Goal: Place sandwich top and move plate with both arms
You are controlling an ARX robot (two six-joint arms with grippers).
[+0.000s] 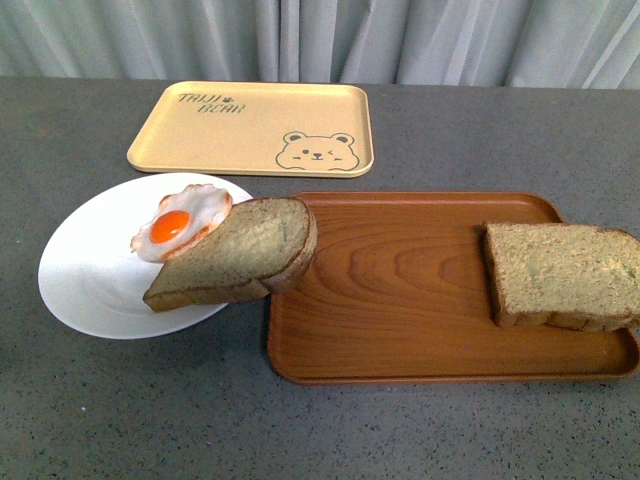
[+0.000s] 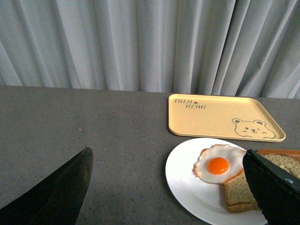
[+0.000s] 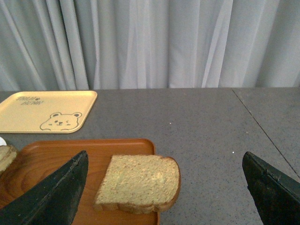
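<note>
Front view: locate the sandwich top (image 1: 562,275) lying flat at 3 o'clock on the wooden tray (image 1: 400,290), well apart from the plate (image 1: 85,275) at 9 o'clock. Note on the plate a fried egg (image 1: 180,222) and a lower slice (image 1: 240,255), tilted, overhanging the rim toward the tray and apparently touching its lip. Find neither arm here. Left wrist view: read the left gripper (image 2: 168,154) as spread wide and empty, with the plate (image 2: 187,187) just ahead. Right wrist view: read the right gripper (image 3: 165,155) as equally wide and empty, with the sandwich top (image 3: 140,183) just ahead between the fingers. Treat the slice as light, soft and crumbly; pinch gently across opposite crust edges. Treat the plate as stiff, smooth and prone to slipping; grip bare rim at 9 and 6 o'clock, clear of the bread.
</note>
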